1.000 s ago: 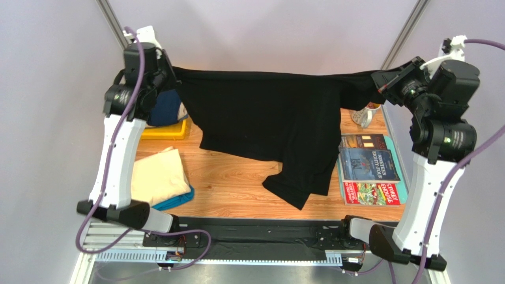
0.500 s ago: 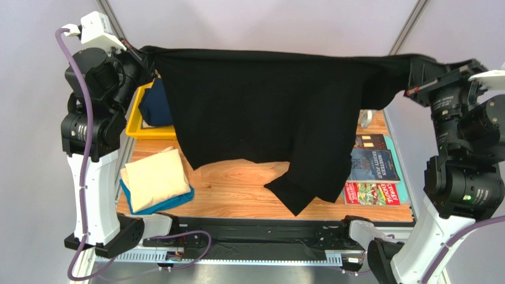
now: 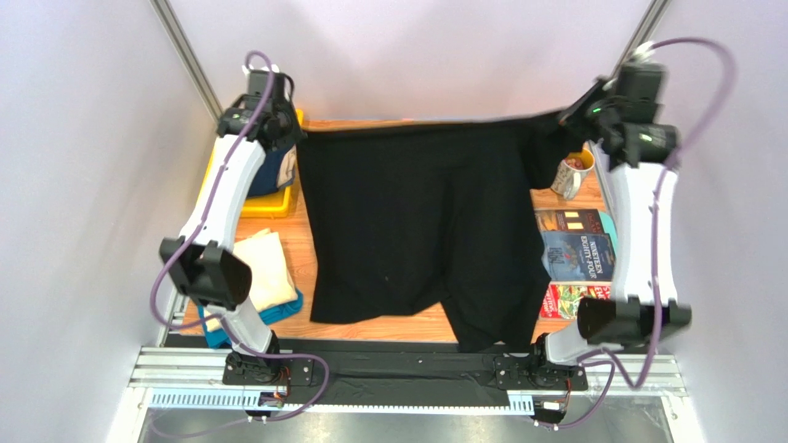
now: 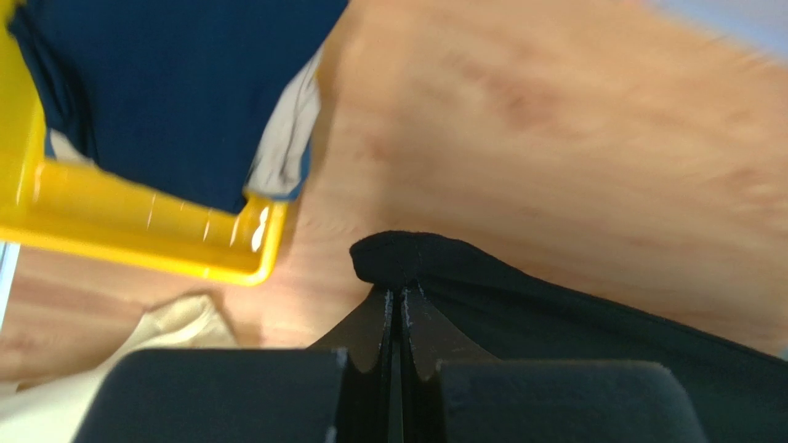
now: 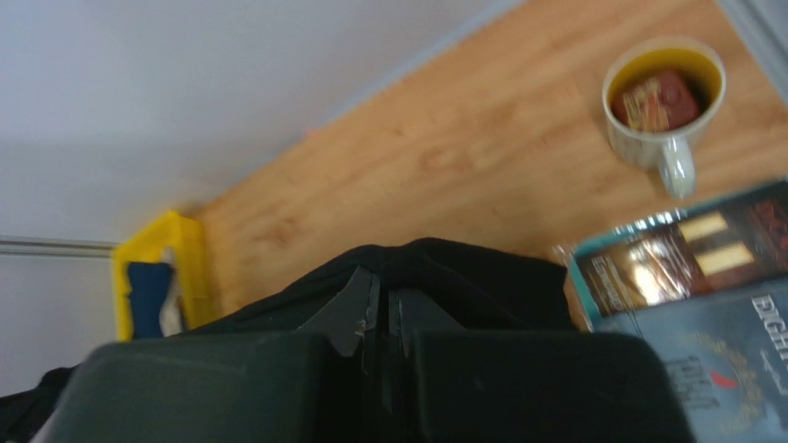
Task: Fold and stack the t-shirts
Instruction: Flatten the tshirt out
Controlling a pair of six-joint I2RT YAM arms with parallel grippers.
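above the table (image 3: 301, 235), black t-shirt (image 3: 416, 221) taut between left gripper (image 4: 398, 288) and right gripper (image 5: 381, 281), both clenched on it

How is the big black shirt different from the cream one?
The black t-shirt is spread open, its top edge pinched by the left gripper and right gripper; the cream t-shirt is folded and unheld. The black one looks far bigger than the cream one. The black one covers the middle of the table; the cream one lies at the left on a teal-blue t-shirt. Both are soft cloth.
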